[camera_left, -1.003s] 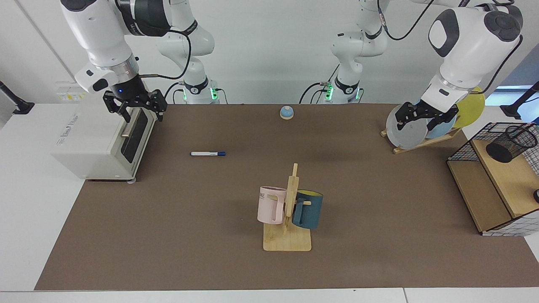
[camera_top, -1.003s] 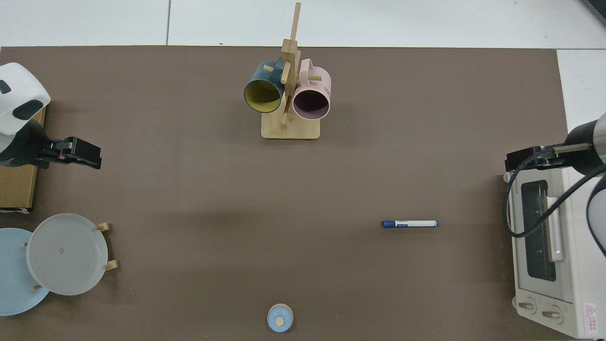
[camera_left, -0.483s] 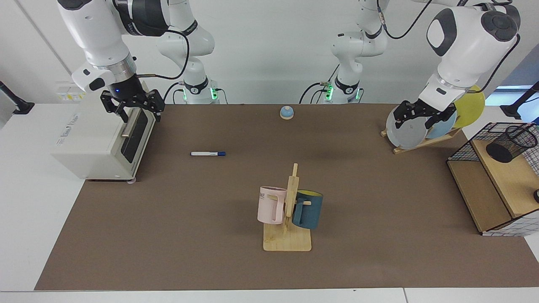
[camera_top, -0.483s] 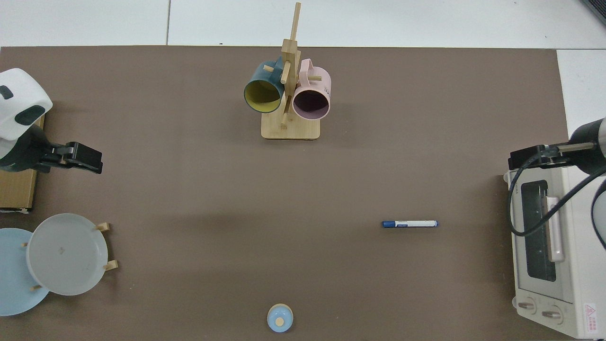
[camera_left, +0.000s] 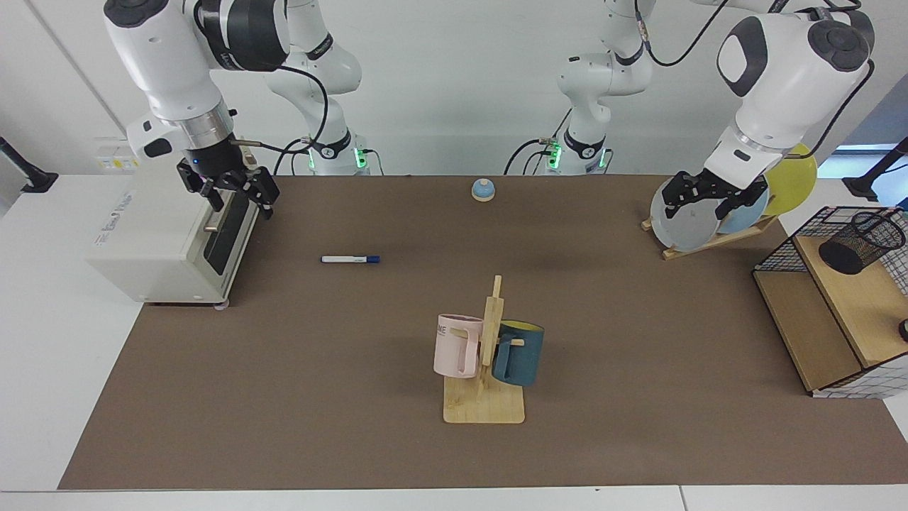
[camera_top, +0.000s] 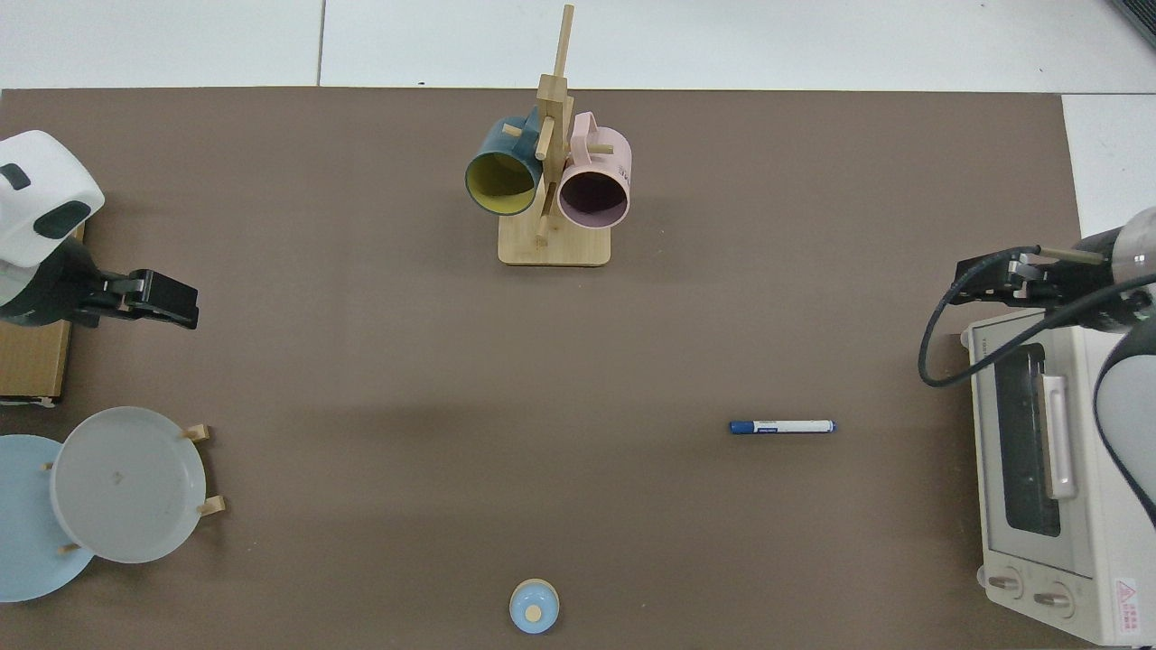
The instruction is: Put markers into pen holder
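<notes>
Now, operator, your scene reads as follows.

Mat edges: the brown mat covers most of the table; you have white table showing past its edges in both views.

Open room: you have a wide bare stretch of mat between the marker and the mug stand, and another from the mug stand across to the shelf frame.

Fixed things at the edges: the toaster oven sits at the mat's edge under your right arm; the plate rack and shelf frame stand on your left arm's side; a small blue bell sits near the arm bases.

Right gripper: it hangs in the air above the toaster oven's front upper corner, its fingers spread apart and holding nothing.

Left gripper: it hangs in front of the plates, fingers spread and holding nothing.

Marker: it lies flat on the mat, well apart from your right gripper, out toward the table's middle from the oven, with its blue cap pointing away from the oven.

Pen holder: it stands upright on the shelf frame's upper wooden board, mouth turned up, near your left gripper's side and far across the table from the marker.
</notes>
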You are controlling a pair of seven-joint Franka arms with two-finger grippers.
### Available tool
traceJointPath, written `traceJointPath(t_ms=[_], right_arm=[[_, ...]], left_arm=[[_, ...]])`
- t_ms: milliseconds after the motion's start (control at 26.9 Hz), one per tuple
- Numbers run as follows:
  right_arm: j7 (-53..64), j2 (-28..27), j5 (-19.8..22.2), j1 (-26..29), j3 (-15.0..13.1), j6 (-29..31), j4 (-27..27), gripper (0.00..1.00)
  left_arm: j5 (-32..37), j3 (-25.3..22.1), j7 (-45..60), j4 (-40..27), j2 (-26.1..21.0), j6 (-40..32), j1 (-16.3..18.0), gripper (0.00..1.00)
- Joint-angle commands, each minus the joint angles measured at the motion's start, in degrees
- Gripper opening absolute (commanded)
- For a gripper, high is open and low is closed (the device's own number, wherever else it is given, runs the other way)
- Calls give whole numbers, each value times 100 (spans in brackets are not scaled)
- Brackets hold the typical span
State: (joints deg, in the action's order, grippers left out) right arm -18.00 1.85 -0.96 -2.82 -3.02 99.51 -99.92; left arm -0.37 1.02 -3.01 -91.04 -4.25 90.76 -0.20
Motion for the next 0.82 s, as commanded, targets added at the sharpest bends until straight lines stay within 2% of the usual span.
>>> traceJointPath(t_ms=[0, 223, 371, 483, 594, 780], right_arm=[[-1466, 289, -343, 36, 30, 314, -861, 100], [-3620, 439, -361, -78, 56, 472, -1626, 100], [-4640, 369, -361, -87, 56, 955, -2118, 100], [-5168, 272, -405, -96, 65, 1272, -2417, 100], [-5503, 210, -712, -253, 65, 1570, -2655, 100], [-5916, 43, -809, -324, 65, 1773, -2787, 100]], left_arm=[[90, 91, 29, -344, 258, 196, 81, 100], [90, 91, 29, -388, 258, 249, 81, 100], [90, 91, 29, -449, 311, 258, 81, 100], [90, 91, 29, -528, 337, 302, 81, 100], [90, 91, 20, -634, 399, 390, 81, 100], [90, 91, 20, -713, 452, 451, 81, 100]])
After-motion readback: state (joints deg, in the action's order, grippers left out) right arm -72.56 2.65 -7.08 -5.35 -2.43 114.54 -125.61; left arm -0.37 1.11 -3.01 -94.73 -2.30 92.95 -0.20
